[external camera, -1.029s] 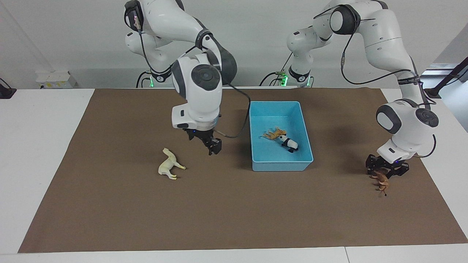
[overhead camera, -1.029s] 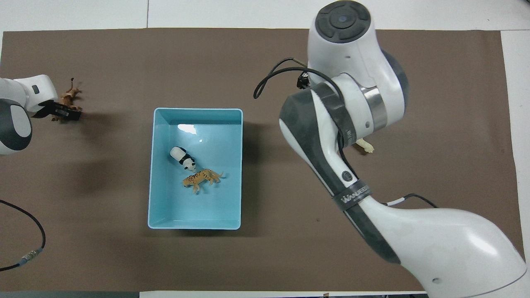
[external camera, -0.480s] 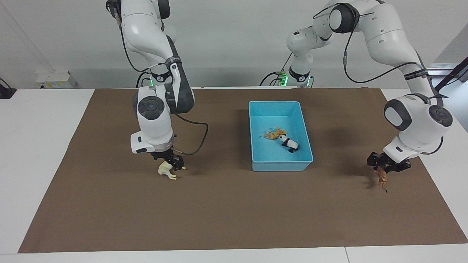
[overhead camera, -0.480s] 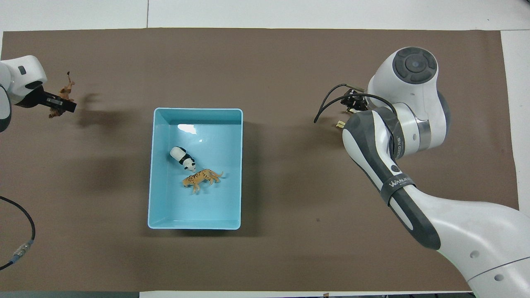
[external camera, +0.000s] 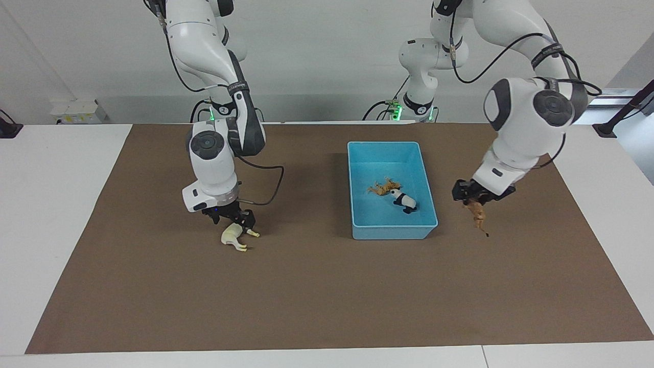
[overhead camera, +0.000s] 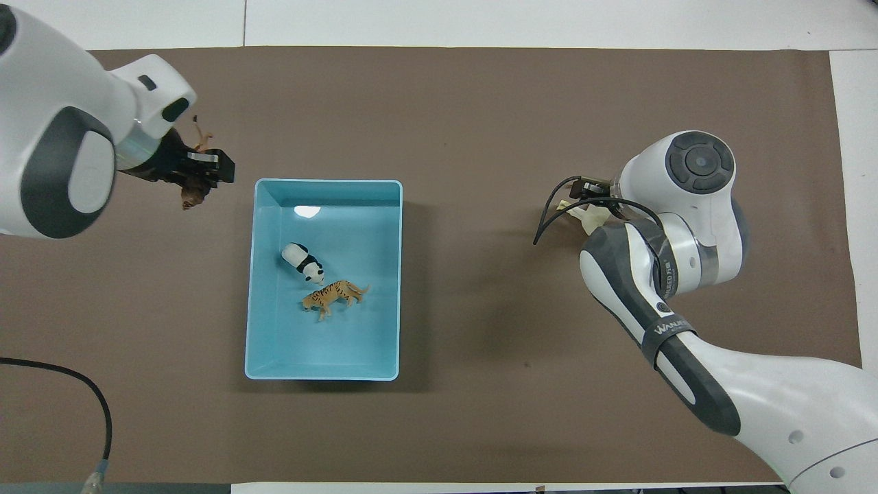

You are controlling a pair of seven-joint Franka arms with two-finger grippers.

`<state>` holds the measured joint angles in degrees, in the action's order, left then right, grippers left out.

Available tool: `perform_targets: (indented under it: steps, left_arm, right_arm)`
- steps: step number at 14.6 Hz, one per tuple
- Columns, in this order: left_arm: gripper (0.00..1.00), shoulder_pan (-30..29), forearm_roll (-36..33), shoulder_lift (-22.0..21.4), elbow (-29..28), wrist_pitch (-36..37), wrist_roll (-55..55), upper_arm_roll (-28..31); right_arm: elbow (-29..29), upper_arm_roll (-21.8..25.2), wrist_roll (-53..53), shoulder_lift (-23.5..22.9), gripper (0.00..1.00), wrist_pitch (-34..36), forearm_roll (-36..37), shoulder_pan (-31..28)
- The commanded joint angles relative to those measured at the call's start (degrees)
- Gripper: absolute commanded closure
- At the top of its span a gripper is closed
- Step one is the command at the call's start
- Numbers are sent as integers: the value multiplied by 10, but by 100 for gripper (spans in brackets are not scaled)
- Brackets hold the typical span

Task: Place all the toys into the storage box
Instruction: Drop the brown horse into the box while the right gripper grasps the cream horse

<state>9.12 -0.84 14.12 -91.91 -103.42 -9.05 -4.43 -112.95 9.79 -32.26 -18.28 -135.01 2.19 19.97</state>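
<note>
Facing view: blue storage box [external camera: 392, 232] on the brown mat [external camera: 327, 286] of the bench, panda [external camera: 403, 200] and tiger [external camera: 382, 187] lying inside. Left tool [external camera: 474, 200] raised beside the box, clamped on the brown lion, which hangs clear of the mat. Right tool [external camera: 236, 221] low at the white horse [external camera: 234, 236], jaws spread wide.

Overhead view: box [overhead camera: 322, 374], panda [overhead camera: 304, 262], tiger [overhead camera: 333, 296]; left tool [overhead camera: 199, 173] with brown animal [overhead camera: 192, 197] just off the box's corner farthest from the robots; horse [overhead camera: 591, 214] mostly hidden under the right arm.
</note>
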Motion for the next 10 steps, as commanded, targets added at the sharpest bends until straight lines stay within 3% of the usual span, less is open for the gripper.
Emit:
perform_targets:
  steps: [1, 2, 3, 4, 10]
  left_arm:
    - [99, 55, -4, -25, -55, -12, -68, 12]
    - [97, 59, -4, -28, -67, -26, -69, 12]
    - [76, 60, -4, -35, -83, -34, -68, 12]
    - [2, 71, -4, -41, -102, -48, -66, 12]
    - [0, 97, -5, -52, -112, -41, -117, 14]
  right_arm:
    - [-20, -6, -11, 12, 0, -42, 9, -20]
    - [-20, -6, -30, 8, 0, -48, 6, -19]
    - [-20, -7, -41, 3, 0, -51, 5, -15]
    - [-21, -7, -43, -3, 0, -62, 5, -14]
    - [-36, -8, -22, -11, 0, -69, 4, -12]
